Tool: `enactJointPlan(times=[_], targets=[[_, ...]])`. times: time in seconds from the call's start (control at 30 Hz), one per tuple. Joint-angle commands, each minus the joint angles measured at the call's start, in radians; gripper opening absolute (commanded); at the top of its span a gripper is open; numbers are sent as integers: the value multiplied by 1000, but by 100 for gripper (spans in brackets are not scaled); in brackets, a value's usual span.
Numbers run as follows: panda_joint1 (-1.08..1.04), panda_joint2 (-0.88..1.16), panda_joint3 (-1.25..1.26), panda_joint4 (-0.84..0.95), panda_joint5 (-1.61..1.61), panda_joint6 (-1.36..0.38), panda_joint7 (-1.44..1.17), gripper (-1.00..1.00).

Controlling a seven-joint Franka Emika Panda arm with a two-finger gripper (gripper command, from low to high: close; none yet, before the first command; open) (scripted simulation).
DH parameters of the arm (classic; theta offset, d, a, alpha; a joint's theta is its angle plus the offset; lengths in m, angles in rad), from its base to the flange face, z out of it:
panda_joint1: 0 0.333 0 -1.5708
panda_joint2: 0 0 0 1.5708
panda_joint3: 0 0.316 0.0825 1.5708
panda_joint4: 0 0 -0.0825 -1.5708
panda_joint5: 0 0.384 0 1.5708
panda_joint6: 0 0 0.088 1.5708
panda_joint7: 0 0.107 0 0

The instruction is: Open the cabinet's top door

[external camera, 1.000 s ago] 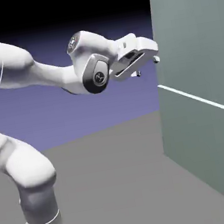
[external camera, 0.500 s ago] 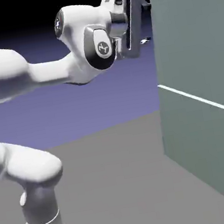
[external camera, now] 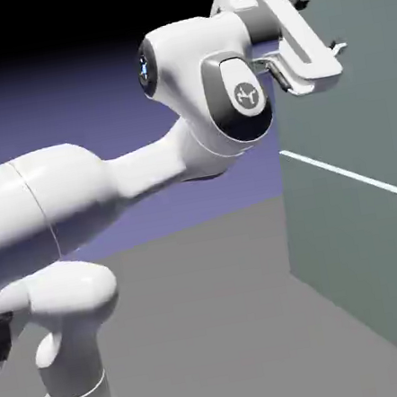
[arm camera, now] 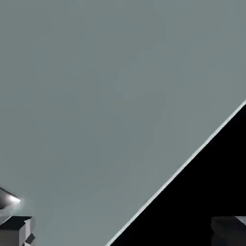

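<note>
Swung up and across within the last second, claw [external camera: 319,25] spread wide and empty against the upper corner of the cabinet [external camera: 353,121] standing on the floor; top door [arm camera: 96,96] unopened, handle partly seen.

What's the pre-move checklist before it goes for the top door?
1. Gripper open: ok, jaws wide, nothing between them.
2. Gripper at top door height: ok, near the cabinet's upper edge.
3. Top door handle in view: partly, at the hand view's left edge.
4. Fingertips facing the panel: ok, hand view is filled by flat grey-green surface with an edge running diagonally.
5. Contact with the door: cannot tell.
6. Top door shut: ok; seam looks even.
</note>
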Motion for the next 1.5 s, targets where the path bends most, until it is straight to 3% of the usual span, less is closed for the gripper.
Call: enactJointPlan(times=[0.0, 0.37, 0.57, 0.6, 0.63, 1.03, 1.47], targets=[[22, -13, -24, 15, -35, 0, -44, 0], [253, -155, -283, 170, -412, -4, -506, 0], [415, -162, -317, 312, -443, -28, -511, 0], [415, -162, -317, 312, -443, -28, -511, -100], [415, -162, -317, 312, -443, -28, -511, -100], [84, -294, -98, -99, -782, -369, -146, -100], [-306, -374, 230, -567, -699, -748, 67, -100]])
